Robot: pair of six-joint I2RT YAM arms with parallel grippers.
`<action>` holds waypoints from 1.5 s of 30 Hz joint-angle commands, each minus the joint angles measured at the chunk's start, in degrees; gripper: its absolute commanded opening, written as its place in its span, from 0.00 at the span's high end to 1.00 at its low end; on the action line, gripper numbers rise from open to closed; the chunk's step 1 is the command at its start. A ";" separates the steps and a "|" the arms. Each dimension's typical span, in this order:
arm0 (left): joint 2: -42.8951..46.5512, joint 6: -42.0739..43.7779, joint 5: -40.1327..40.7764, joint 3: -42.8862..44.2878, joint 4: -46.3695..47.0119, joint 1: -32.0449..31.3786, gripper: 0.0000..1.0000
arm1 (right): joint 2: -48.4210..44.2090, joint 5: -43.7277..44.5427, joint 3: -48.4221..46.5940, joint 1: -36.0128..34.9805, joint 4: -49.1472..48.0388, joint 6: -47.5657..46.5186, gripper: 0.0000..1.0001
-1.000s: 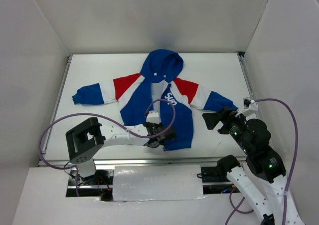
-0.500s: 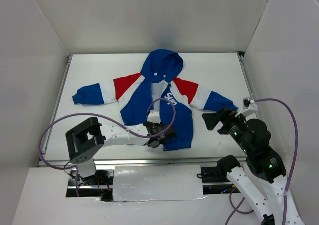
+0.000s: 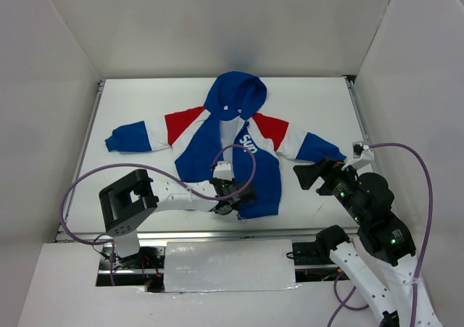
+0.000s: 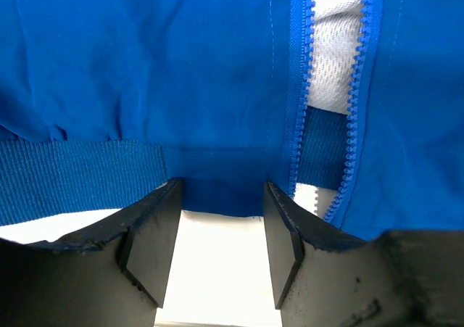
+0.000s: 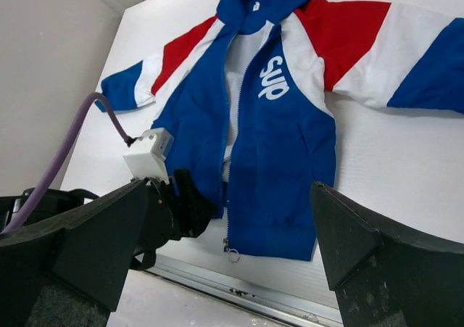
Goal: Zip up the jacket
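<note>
The blue jacket (image 3: 232, 146) lies flat on its back on the white table, hood to the far side, front unzipped with white lining showing. My left gripper (image 3: 238, 201) is at the bottom hem. In the left wrist view (image 4: 221, 233) it is open, and the hem of one front panel (image 4: 217, 189) sits between its fingertips, beside the open zipper teeth (image 4: 297, 88). My right gripper (image 3: 308, 175) hovers wide open and empty to the right of the jacket. In the right wrist view the zipper slider with a ring pull (image 5: 229, 250) sits at the hem of the other panel.
White walls enclose the table (image 3: 145, 102) on three sides. A metal rail (image 5: 239, 291) runs along the near edge just below the hem. The left arm's purple cable (image 3: 239, 156) loops over the jacket front.
The left arm's elbow has shifted slightly. Its gripper stays at the hem. The right arm has barely moved.
</note>
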State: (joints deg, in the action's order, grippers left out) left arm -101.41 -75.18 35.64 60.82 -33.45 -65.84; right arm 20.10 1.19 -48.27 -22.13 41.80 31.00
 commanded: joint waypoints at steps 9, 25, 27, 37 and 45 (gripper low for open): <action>-1.87 -0.06 -3.73 -5.00 2.42 -0.60 0.46 | -0.50 -0.40 0.72 -0.37 -1.46 -1.12 0.00; 11.21 2.04 -6.10 -11.59 7.59 -3.24 1.00 | 1.52 -4.70 3.08 -0.37 -4.97 -0.60 0.00; 17.62 4.42 -8.12 -15.89 15.40 -3.24 1.00 | 2.22 -8.73 4.93 -0.37 -8.29 0.19 0.00; 36.44 7.94 -11.02 -31.09 41.44 -2.97 1.00 | 9.25 -28.34 23.04 -0.54 -30.98 9.24 0.03; 42.52 8.20 -12.87 -37.44 54.80 -2.71 1.00 | 13.91 -32.13 31.83 -3.00 -47.41 16.98 0.08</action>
State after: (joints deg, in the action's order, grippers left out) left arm -60.73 -68.82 24.27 23.64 11.46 -68.69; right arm 32.97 -28.29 -18.00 -23.77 6.50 44.16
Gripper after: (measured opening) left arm 0.083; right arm 0.925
